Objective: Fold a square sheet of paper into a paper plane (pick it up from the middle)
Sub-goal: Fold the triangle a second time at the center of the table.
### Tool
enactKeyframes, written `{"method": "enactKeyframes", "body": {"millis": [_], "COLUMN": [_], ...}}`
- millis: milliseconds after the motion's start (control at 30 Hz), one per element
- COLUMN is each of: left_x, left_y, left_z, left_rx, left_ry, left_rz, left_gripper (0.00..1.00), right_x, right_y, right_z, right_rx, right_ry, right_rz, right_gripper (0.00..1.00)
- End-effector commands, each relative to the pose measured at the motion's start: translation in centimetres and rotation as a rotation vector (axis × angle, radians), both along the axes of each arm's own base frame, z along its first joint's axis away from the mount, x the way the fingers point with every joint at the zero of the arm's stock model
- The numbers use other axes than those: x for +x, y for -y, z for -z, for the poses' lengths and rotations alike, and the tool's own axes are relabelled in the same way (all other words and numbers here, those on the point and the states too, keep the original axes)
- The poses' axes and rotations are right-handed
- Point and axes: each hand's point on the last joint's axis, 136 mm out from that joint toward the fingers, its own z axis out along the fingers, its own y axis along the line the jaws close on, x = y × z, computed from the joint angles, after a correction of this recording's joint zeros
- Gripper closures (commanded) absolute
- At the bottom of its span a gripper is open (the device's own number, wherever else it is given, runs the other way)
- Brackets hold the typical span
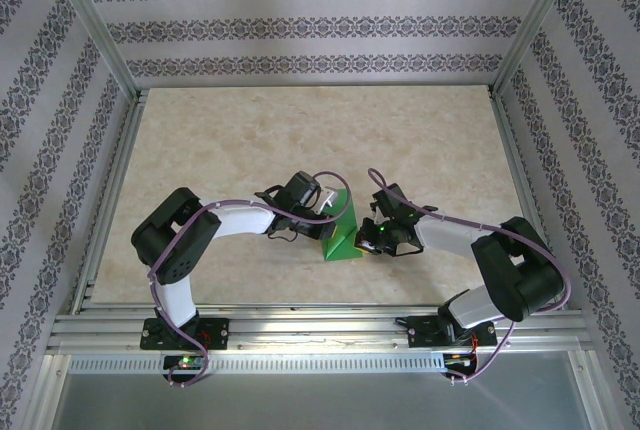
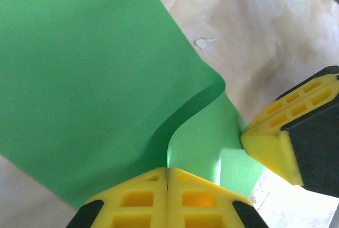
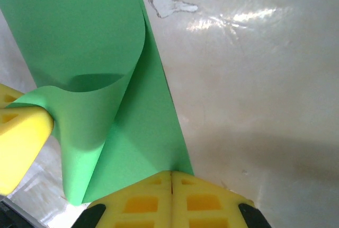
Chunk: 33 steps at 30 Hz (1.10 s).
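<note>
The square sheet of paper (image 1: 343,237) is bright green and lies partly folded on the table between my two grippers. In the left wrist view a flap of the paper (image 2: 79,79) curls up from the table, and its edge runs into the seam of my left gripper (image 2: 168,171), which is shut on it. My left gripper (image 1: 328,212) sits at the sheet's left side. My right gripper (image 3: 172,174) is shut, its tips resting on the flat edge of the paper (image 3: 137,132). It sits at the sheet's right side (image 1: 368,235). No paper plane shape has formed.
The beige marble-look table (image 1: 300,130) has free room behind and beside the paper. Aluminium rails (image 1: 320,325) run along the near edge and sides, with patterned walls around. A small outlined mark (image 3: 169,5) is on the table just beyond the sheet.
</note>
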Motion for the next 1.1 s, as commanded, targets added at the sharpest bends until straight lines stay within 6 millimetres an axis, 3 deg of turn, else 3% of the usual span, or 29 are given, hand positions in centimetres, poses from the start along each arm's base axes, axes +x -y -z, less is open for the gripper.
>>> {"method": "enactKeyframes", "body": {"millis": [0, 467, 1067], "left_x": [0.5, 0.7, 0.8], "left_y": [-0.9, -2.0, -2.0], "left_z": [0.1, 0.4, 0.2], "left_rx": [0.034, 0.085, 0.086], "left_ry": [0.024, 0.026, 0.022], "left_rz": [-0.007, -0.049, -0.058], "left_gripper": [1.0, 1.0, 1.0], "right_x": [-1.2, -1.3, -1.2], "right_y": [1.4, 1.5, 1.2], "right_z": [1.7, 1.8, 1.9], "right_rx": [-0.098, -0.097, -0.09], "right_ry": [-0.051, -0.059, -0.067], "right_rz": [0.0, 0.008, 0.0], "right_gripper": [0.98, 0.97, 0.97]}}
